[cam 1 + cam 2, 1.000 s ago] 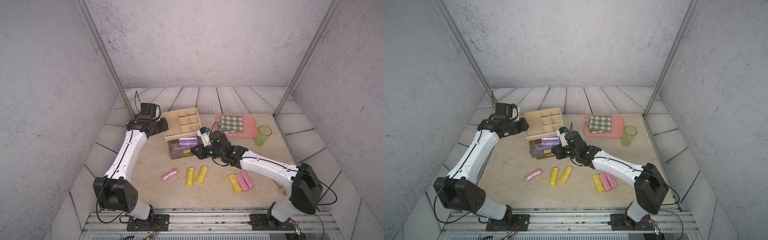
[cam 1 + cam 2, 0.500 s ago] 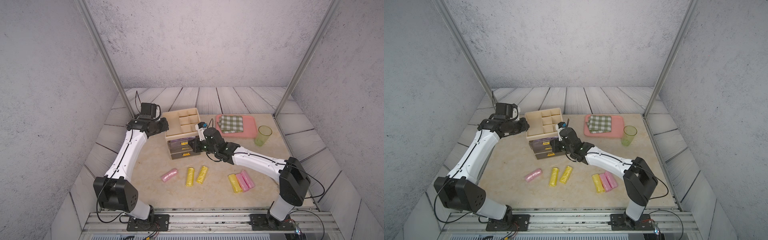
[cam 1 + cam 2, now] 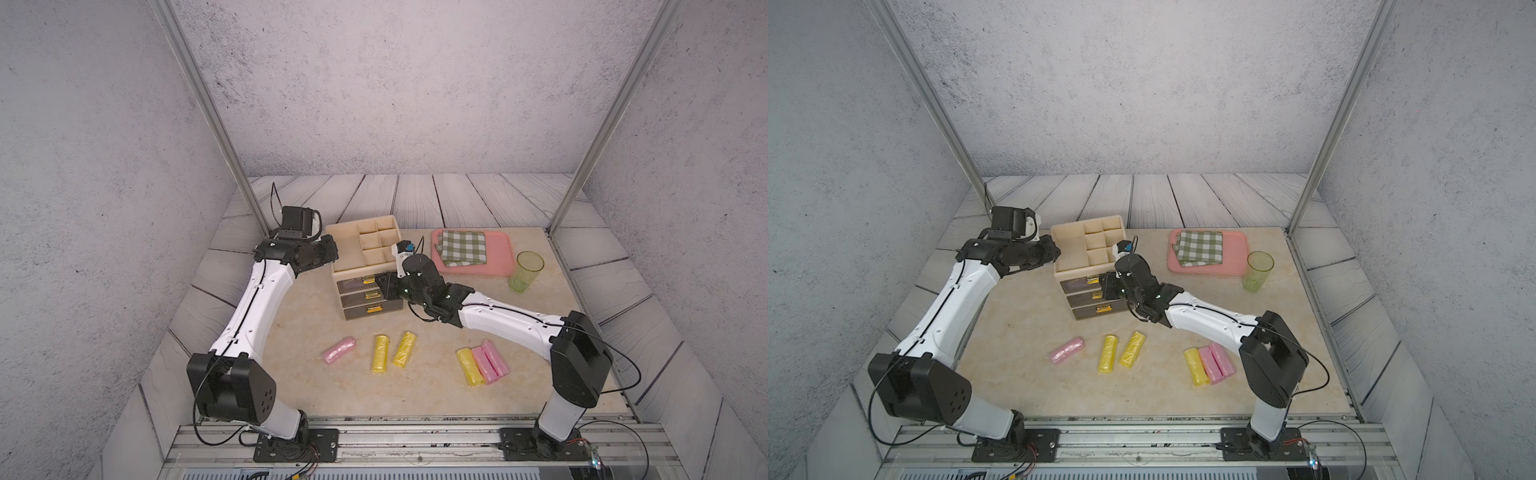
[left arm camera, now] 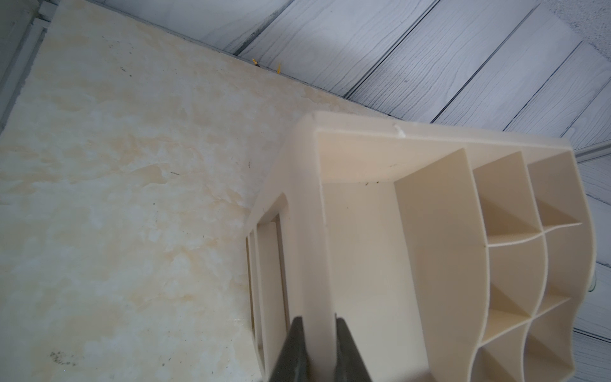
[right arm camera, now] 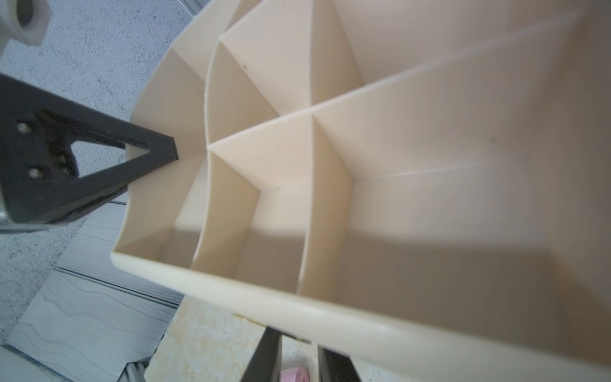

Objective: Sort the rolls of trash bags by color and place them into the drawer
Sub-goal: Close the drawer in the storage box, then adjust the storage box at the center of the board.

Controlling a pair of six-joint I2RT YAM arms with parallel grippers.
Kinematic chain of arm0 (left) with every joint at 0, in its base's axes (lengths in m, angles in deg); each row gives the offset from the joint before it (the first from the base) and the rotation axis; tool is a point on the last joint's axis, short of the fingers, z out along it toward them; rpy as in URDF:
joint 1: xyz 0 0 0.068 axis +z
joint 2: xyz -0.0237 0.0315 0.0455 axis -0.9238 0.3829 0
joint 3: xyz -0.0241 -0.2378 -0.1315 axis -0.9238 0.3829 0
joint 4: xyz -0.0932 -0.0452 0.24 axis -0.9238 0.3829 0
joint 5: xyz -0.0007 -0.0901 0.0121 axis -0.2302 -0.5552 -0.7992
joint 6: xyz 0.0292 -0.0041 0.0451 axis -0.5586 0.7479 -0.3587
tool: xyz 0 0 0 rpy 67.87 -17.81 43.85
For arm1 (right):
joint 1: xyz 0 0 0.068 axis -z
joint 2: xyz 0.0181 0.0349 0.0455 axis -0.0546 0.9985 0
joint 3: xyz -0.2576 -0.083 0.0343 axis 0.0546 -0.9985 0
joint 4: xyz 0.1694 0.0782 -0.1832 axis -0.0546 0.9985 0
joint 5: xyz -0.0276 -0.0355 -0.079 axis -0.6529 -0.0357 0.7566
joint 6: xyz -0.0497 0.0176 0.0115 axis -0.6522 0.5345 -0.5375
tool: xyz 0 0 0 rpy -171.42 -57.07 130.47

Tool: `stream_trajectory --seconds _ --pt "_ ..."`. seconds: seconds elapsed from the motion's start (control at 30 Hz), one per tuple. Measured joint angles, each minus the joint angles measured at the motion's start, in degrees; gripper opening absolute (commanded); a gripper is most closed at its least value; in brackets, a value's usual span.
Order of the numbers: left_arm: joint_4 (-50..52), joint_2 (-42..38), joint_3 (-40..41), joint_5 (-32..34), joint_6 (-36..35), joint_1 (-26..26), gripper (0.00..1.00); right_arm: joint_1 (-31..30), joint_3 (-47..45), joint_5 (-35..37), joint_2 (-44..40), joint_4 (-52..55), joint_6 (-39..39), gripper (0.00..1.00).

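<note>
Here, six probably light, squashable rolls of trash bags (image 3: 380, 353) lie on the table (image 3: 307, 324), best pinched mid-length. The left gripper (image 4: 319, 322) clamps the organizer (image 4: 310, 231) wall; the right gripper (image 5: 299, 354) stands narrowly parted, visibly empty.

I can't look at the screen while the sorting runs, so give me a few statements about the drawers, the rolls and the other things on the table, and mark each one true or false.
1. All three drawers of the organizer are shut. True.
2. A purple roll lies on the table. False: only three pink rolls and three yellow rolls lie there.
3. The left gripper is shut on the organizer's outer wall. True.
4. The green cup stands on the pink tray. False: it stands on the table beside the tray.
5. A checked cloth lies on the tray. True.
</note>
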Motion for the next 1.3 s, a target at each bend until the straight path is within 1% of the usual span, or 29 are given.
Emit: stream_trajectory --seconds 0.13,0.17,0.23,0.3,0.4,0.43,0.47,0.6,0.77,0.87,0.97,1.03,1.2,1.3 --pt "-0.1 0.0 0.0 -0.3 0.2 0.0 0.01 0.3 -2.5 -0.8 -0.5 -3.0 0.0 0.28" --pt "-0.1 -0.1 0.1 -0.5 0.3 0.0 0.06 0.6 -3.3 -1.1 -0.8 -3.8 0.0 0.27" --pt "-0.2 -0.3 0.4 -0.9 0.5 -0.1 0.2 1.1 -4.8 -1.7 -1.8 -4.6 0.0 0.27" --pt "0.0 -0.9 0.8 -2.4 0.9 -0.2 0.38 2.0 -6.4 -2.0 -3.1 -4.9 0.0 0.27" --pt "1.2 -2.4 1.3 -4.8 2.1 -0.8 0.54 3.7 -8.2 -2.0 -4.6 -4.5 0.0 0.27" --pt "1.5 -3.1 1.4 -5.3 2.3 -0.9 0.57 4.3 -8.7 -1.9 -4.8 -4.1 0.0 0.27" --pt "1.8 -3.9 1.4 -5.6 2.7 -1.1 0.59 5.0 -9.2 -1.9 -4.9 -3.6 -0.1 0.27" --pt "2.1 -7.4 1.4 -6.4 3.3 -1.2 0.6 6.8 -10.5 -1.8 -4.9 -0.9 -0.1 0.27" --pt "3.0 -11.8 1.4 -6.5 3.3 -1.2 0.62 8.0 -10.6 -1.9 -4.9 0.0 -0.2 0.27" --pt "3.2 -15.2 1.8 -6.4 3.2 -1.2 0.65 9.2 -9.9 -2.4 -4.8 0.9 -0.2 0.27" --pt "3.4 -18.4 3.1 -5.7 2.9 -1.2 0.65 10.6 -8.3 -3.1 -4.4 2.0 -0.3 0.28" --pt "3.5 -19.3 3.7 -5.4 2.6 -1.1 0.65 11.3 -7.0 -3.7 -3.8 2.7 -0.3 0.29" --pt "3.4 -18.5 5.6 -5.5 2.0 -1.1 0.65 12.3 -4.1 -5.2 -1.7 3.3 -0.2 0.36" --pt "3.4 -17.6 6.4 -5.6 1.9 -1.1 0.65 12.7 -3.9 -7.8 -1.3 2.9 1.1 0.4"
